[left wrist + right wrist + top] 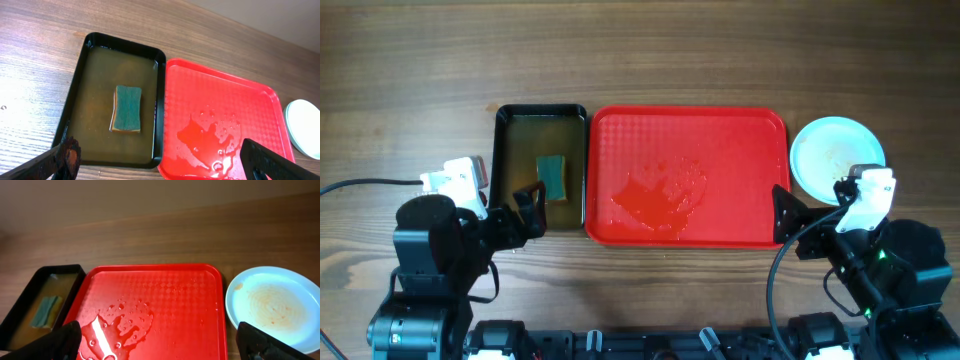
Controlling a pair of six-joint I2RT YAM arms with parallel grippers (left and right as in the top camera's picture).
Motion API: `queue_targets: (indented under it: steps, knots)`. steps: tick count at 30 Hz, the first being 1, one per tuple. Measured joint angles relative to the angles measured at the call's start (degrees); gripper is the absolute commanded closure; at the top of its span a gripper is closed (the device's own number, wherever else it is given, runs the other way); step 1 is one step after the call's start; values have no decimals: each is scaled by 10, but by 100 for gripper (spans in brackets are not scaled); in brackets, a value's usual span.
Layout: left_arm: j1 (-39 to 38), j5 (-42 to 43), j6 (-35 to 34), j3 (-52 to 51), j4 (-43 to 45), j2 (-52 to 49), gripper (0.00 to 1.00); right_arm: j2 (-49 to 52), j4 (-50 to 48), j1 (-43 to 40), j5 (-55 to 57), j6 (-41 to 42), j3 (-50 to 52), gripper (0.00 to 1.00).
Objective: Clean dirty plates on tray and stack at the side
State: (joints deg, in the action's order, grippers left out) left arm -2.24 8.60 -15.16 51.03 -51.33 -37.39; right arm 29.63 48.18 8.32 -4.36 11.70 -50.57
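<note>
The red tray [720, 140] lies at the table's middle with no plates on it, only a puddle of water [660, 195] at its front left. It also shows in the left wrist view [230, 100] and the right wrist view [170, 285]. The pale blue-white plates [832, 152] sit stacked on the table right of the tray. The top one [272, 302] has a faint orange smear; the stack's edge shows in the left wrist view [303, 125]. My left gripper [520, 212] [162, 164] is open and empty at the black tray's front edge. My right gripper [788, 215] [160, 342] is open and empty by the red tray's front right corner.
A narrow black tray [500, 150] of brownish water stands against the red tray's left side, with a green sponge [553, 177] [127, 107] lying in it. Both show in the right wrist view: the black tray [22, 292] and the sponge [45, 311]. The table is bare wood.
</note>
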Motion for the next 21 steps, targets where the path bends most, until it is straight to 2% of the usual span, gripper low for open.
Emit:
queue_targets:
  steps: [5, 14, 16, 21]
  knots:
    - [0, 0, 0, -1, -1, -1, 0, 3, 28, 0, 4, 0, 0, 1]
    - [0, 0, 0, -1, -1, 0, 0, -12, 19, -1, 17, -5, 19, 0]
    - [0, 0, 0, -1, 0, 0, 0, -71, -50, -11, 19, -7, 77, 1]
    - [0, 0, 0, -3, -1, -1, 0, -253, -261, -40, -10, -16, 294, 1]
